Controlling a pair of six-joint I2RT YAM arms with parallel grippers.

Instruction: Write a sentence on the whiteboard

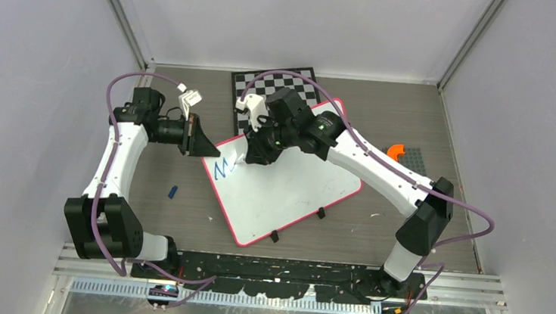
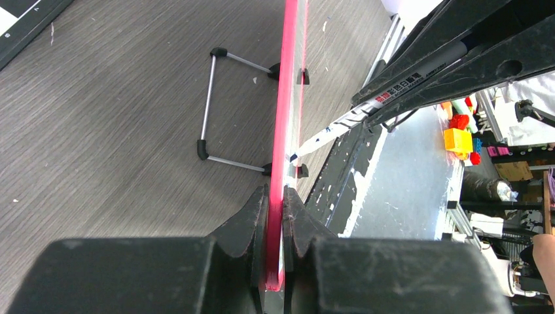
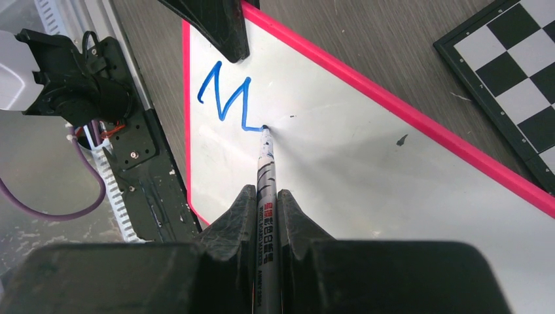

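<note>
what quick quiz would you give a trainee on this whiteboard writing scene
1. True or false: the left gripper is shut on the red rim of the whiteboard.
2. What is the right gripper shut on? A) an eraser B) the marker C) nothing
3. Fill the blank: the blue lettering on the board reads as a single letter, ___.

Key: 1 true; 2 B; 3 M
</note>
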